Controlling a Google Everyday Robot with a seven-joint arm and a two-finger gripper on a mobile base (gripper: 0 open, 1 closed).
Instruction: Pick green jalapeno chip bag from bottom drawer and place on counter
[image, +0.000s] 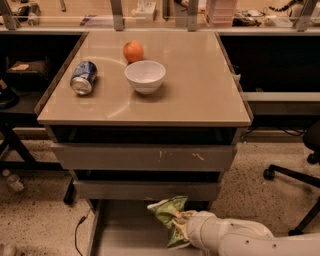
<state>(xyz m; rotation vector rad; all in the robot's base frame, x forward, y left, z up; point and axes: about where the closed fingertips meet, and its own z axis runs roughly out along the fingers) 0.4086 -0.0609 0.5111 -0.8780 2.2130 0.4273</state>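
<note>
While over bottom drawer (125, 232), green jalapeno chip bag (166, 211) in pincer (181, 223)

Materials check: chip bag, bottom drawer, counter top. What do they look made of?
The green jalapeno chip bag: thin foil or plastic film, judging by crinkles and sheen. The bottom drawer: probably grey sheet metal, matte, thin side walls. The counter: glossy beige slab showing reflections; laminate or coated board, unclear which. The gripper is at the bag, over the drawer.
</note>
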